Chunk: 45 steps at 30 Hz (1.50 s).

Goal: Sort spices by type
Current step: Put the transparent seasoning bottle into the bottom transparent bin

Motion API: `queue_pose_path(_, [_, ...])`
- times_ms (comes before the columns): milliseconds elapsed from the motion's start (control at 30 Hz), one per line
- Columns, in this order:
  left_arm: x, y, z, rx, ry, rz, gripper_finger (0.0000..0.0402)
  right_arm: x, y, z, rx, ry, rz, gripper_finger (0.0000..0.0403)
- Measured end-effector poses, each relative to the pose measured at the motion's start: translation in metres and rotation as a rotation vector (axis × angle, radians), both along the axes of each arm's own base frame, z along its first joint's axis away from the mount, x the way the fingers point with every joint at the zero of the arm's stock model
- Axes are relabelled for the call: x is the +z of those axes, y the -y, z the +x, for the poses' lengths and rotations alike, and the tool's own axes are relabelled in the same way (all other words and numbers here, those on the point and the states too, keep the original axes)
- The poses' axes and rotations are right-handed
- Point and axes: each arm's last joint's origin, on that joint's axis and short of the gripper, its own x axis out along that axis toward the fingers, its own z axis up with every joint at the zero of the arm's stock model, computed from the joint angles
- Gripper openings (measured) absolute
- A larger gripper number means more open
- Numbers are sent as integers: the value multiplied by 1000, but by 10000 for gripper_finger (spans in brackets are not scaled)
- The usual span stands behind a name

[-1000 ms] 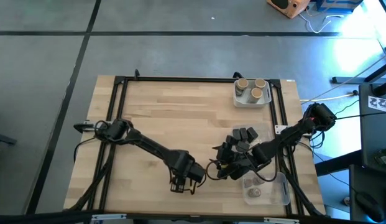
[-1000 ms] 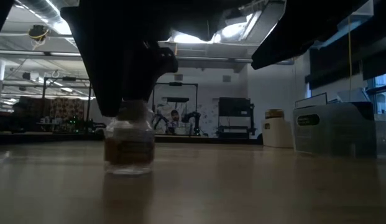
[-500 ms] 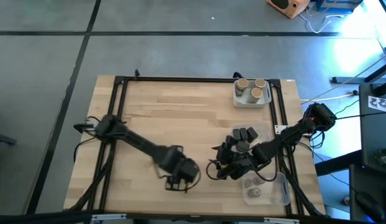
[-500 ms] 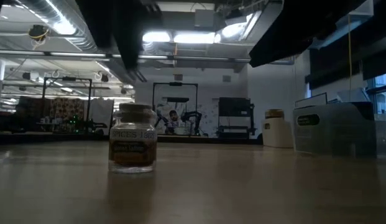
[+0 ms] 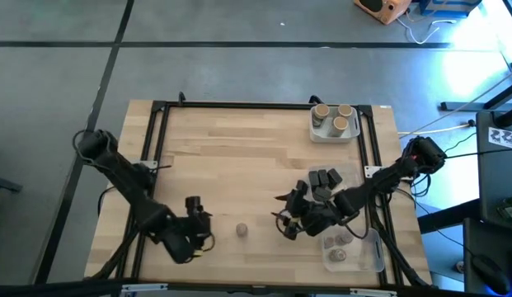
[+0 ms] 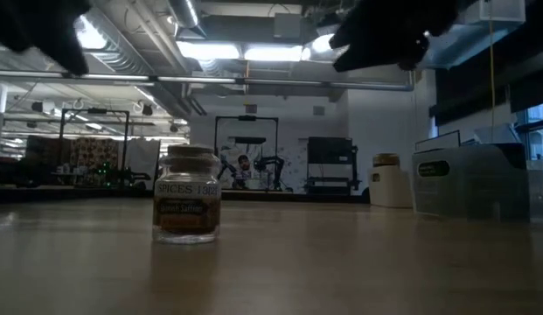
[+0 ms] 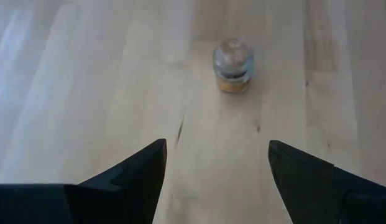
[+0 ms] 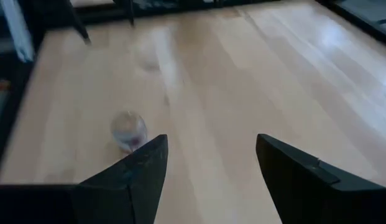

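Note:
One small spice jar [image 5: 241, 229] with a tan top and an orange label stands upright on its base on the bare wood near the table's front edge; it also shows in the low view [image 6: 187, 206] and in both wrist views [image 7: 232, 65] [image 8: 128, 130]. My left gripper [image 5: 195, 224] hangs open to the jar's left, well clear of it, its fingers [image 7: 133, 171] wide apart with nothing between them. To the jar's right my right gripper [image 5: 284, 223] hangs open above the table with nothing in it.
A white tray [image 5: 316, 132] at the far right holds tan-topped jars. A clear tray [image 5: 348, 177] right of centre holds dark blocky containers. Another clear tray [image 5: 373, 257] at the near right holds small silvery ones. Bare wood lies around the lone jar.
My left gripper has let go of the jar's top, risen off it and drawn back toward the table's left edge, tipping less steeply downward. The jar stays standing upright on the table.

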Motion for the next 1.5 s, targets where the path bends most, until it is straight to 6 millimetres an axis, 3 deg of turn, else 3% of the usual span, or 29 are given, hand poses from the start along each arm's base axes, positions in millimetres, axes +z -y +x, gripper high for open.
queue_pose_path(133, [-40,0,-16,12,118,-26,265,2,0,14,95,63,91,246])
queue_pose_path(233, [-65,-1,-21,2,182,-79,265,-4,-10,26,206,126,67,246])
queue_pose_path(400, [-85,-7,-27,20,261,-161,265,-13,-22,46,323,167,-19,246])
queue_pose_path(633, [-91,-12,-29,55,317,-168,265,-12,-35,83,370,84,-75,246])
queue_pose_path(867, [-91,-10,-30,46,318,-171,265,-9,-29,107,375,32,-19,260])
queue_pose_path(1200, [-91,-10,-31,42,317,-170,265,-41,-28,118,335,-57,43,362])
queue_pose_path(1500, [-91,-11,-30,51,318,-168,265,-72,-26,124,310,-118,18,368])
